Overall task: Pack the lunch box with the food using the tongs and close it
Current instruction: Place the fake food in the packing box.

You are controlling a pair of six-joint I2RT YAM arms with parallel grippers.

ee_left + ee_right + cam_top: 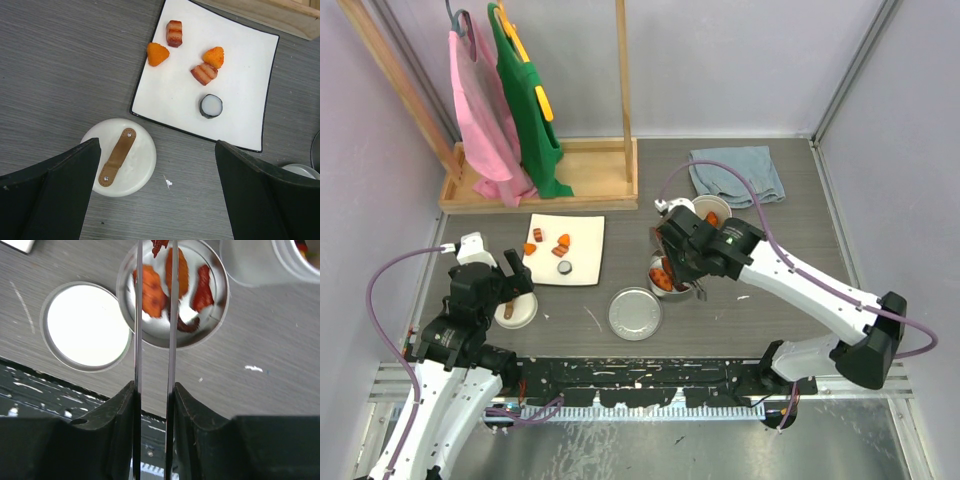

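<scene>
Tongs (137, 340) are clamped in the right gripper (153, 387), tips ahead over the steel tin (200, 336); left gripper (157, 150) is spread wide above the lid (120, 157).

Grey wood-grain table (720, 325), a bit scuffed, w/ small white flecks, e.g. one fleck (253, 369) lower right of the tin in right wrist view. Directly on it, by top view:
- wooden rack base (590, 172), upper left.
- blue cloth (737, 175), rumpled, upper right.
- white sq. plate (586, 226), left of centre, just below rack base.
- white lid (520, 315) w/ brown strap handle, lower left, near plate's bottom-left corner, not touching.
- steel lid (635, 313), flat, bottom centre.
- tin (223, 302), just up-right of steel lid.
- tub (250, 270), just beside tin, btw. tin and cloth.
</scene>
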